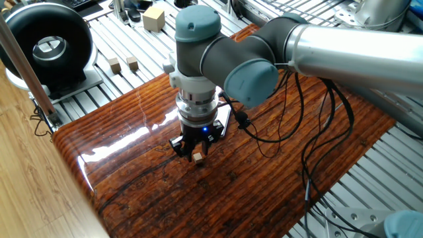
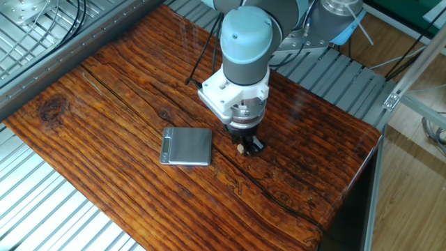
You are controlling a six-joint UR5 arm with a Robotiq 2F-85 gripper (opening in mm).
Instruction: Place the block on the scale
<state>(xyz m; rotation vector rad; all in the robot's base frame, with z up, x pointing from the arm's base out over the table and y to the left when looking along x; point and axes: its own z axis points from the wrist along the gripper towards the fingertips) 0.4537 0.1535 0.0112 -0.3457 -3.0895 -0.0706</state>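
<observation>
No brand or writing I can read on anything from either cam. I see the block [image 1: 197, 157] as a plain cube, no long axis to speak of, one flat face toward the first cam, sitting square btwn the fingertips. My gripper [image 1: 195, 153] points straight down over the table [image 1: 264, 178], blue light lit on the wrist. Jaws look narrow, about block-width, fingers right at the block's sides; whether they're actually pinching it I can't tell, too small at this res. The block is low, at or just off the wood. The scale [image 2: 187, 146] lies flat beside the jaws, close but apart, display strip on the edge away from them. Cables [image 1: 310, 125] hang off the arm behind the gripper.
</observation>
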